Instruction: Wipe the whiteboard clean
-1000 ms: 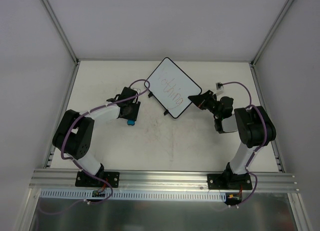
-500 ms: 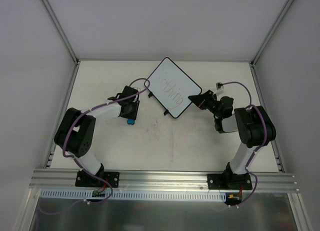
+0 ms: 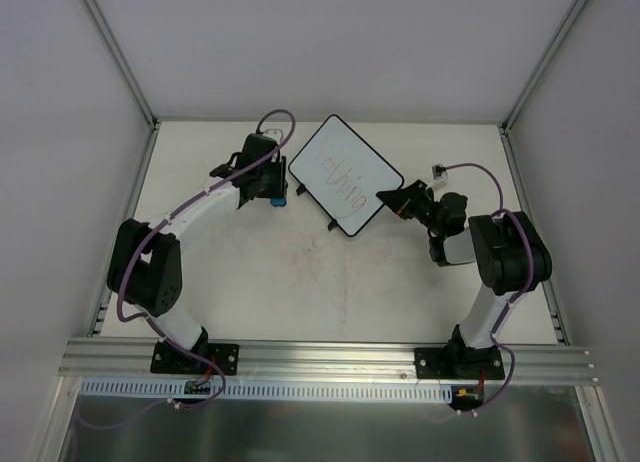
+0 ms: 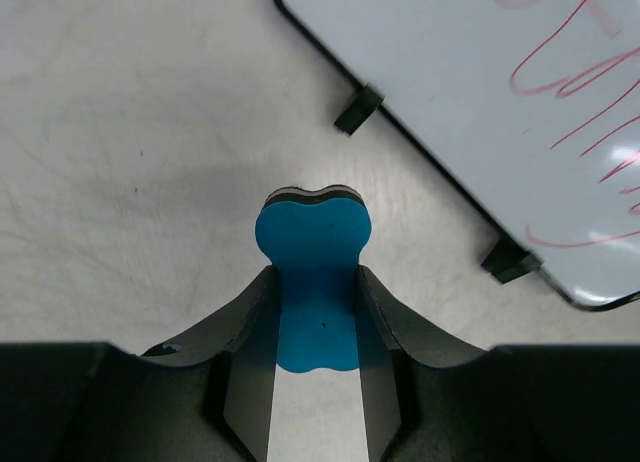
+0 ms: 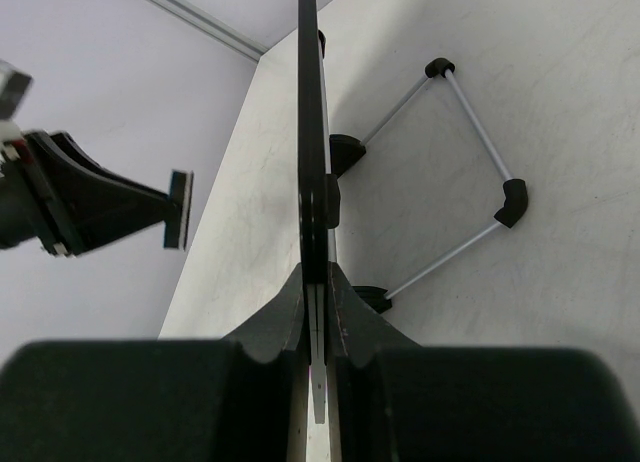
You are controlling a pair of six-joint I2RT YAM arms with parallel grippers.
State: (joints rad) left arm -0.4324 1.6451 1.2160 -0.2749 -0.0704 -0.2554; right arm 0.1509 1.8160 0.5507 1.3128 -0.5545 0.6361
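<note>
The whiteboard [image 3: 346,175] lies tilted at the back middle of the table, with red handwriting on it. In the left wrist view its black-rimmed edge with two black tabs [image 4: 480,112] fills the upper right. My left gripper [image 3: 276,195] is shut on the blue eraser [image 4: 313,282] and holds it just left of the board's left edge, apart from it. My right gripper [image 3: 388,199] is shut on the board's right edge; in the right wrist view the board shows edge-on [image 5: 312,132] between the fingers.
A folding wire stand [image 5: 470,192] with black corner pieces shows under the board in the right wrist view. The small white piece right of the board is part of my right arm's camera mount. Side walls close in the table at left, right and back.
My left gripper has carried the blue eraser from the table's left middle up and right, to just beside the board's left edge. The right arm and the board have not moved.
</note>
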